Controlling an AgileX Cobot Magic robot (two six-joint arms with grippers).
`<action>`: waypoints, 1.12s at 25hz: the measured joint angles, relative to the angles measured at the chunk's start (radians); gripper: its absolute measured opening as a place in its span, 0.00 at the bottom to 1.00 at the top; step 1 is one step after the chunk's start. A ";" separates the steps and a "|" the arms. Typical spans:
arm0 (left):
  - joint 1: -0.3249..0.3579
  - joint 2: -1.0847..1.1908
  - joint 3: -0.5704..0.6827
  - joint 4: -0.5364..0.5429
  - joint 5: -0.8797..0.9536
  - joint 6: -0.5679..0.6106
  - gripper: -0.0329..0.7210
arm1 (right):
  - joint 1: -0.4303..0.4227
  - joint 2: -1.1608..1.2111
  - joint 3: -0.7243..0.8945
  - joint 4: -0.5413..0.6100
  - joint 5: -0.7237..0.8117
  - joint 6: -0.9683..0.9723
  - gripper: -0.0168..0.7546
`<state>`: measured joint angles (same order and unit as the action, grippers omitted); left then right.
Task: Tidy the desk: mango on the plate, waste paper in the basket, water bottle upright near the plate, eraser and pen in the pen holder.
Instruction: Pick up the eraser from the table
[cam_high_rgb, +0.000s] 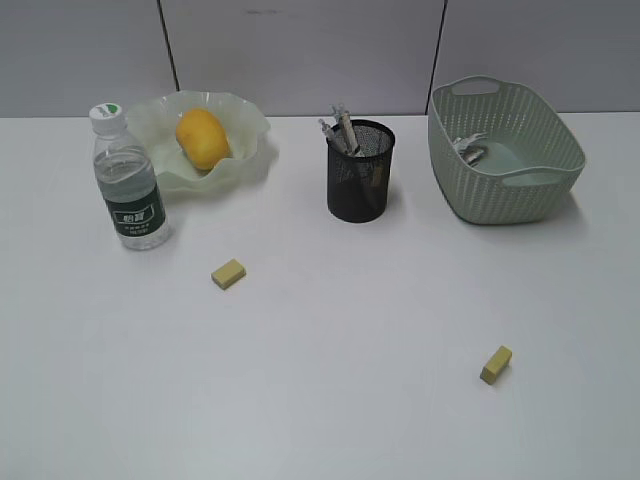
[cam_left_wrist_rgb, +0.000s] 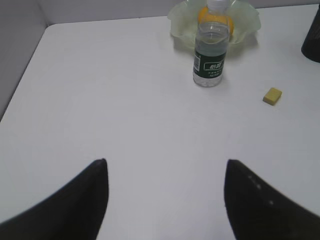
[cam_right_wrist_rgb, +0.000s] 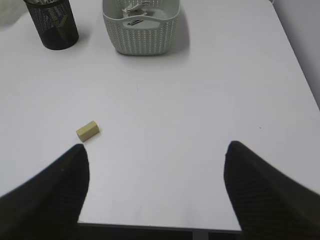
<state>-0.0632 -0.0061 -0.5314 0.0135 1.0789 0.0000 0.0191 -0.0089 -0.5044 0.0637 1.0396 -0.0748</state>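
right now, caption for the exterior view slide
Mango on plate, bottle upright, pens in holder, paper in basket; two erasers left on desk.

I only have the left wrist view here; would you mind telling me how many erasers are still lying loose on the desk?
Observer: Two. Besides the eraser near the water bottle, a second eraser lies far right, in front of the basket.
Operator: Thank you. Is anything in that basket?
Observer: Yes, the waste paper lies inside it.
Operator: And the pen holder?
Observer: The pen holder already holds pens.
Operator: Is the right hand free?
Observer: The right hand is open and empty, held well above the desk.
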 joint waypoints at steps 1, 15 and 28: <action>0.000 0.000 0.000 0.000 0.000 0.000 0.77 | 0.000 0.000 0.000 0.000 0.000 0.000 0.88; 0.000 0.000 0.000 -0.014 -0.011 0.000 0.77 | 0.000 0.000 0.000 0.000 0.000 -0.001 0.87; 0.000 0.000 0.000 -0.007 -0.011 0.000 0.77 | 0.000 0.141 -0.025 0.036 0.025 0.103 0.68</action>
<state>-0.0632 -0.0061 -0.5314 0.0062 1.0679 0.0000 0.0191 0.1324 -0.5297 0.0996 1.0644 0.0280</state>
